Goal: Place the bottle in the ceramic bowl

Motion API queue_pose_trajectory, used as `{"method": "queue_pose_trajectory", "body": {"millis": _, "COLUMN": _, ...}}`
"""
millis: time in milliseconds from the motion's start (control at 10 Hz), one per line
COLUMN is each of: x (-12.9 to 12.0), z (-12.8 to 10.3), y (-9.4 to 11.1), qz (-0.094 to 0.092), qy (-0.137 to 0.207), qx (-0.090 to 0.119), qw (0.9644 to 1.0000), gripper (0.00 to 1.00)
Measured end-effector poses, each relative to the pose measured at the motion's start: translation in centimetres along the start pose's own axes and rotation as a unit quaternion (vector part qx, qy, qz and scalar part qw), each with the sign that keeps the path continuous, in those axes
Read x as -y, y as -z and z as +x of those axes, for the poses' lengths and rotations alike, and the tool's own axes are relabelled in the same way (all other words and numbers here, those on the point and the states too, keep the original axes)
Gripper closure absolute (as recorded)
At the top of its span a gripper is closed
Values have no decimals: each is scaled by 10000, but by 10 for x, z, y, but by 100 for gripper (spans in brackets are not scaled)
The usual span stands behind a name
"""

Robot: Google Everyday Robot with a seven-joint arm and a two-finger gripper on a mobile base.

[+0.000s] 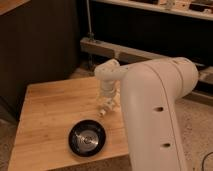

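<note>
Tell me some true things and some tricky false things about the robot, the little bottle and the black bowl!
1. The bottle is inside the ceramic bowl. False: it is outside the bowl, farther back on the table, right by the gripper.
2. The ceramic bowl is black with a shiny middle. True.
3. The gripper hangs over the ceramic bowl. False: it is down by the bottle, behind and to the right of the bowl.
4. The table is made of light wood. True.
</note>
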Motion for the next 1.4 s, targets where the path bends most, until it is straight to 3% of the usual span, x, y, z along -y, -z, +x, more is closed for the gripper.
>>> {"method": "queue_pose_trajectory", "body": {"millis": 900, "x": 1, "z": 1, "y": -8, "qz": 23, "qy": 52, "qx": -157, "qw": 9999, "gripper": 20}}
{"method": "queue_pose_trajectory", "body": {"millis": 1200, "x": 11, "z": 3, "y": -41, "qz": -85, "qy": 57, "qx": -366, "qw": 9993, "gripper": 20}}
{"method": "queue_pose_trajectory", "body": {"millis": 1400, "x": 17, "z": 2, "y": -51, "qz": -184, "qy": -1, "qx": -454, "qw": 9988, "gripper": 24}}
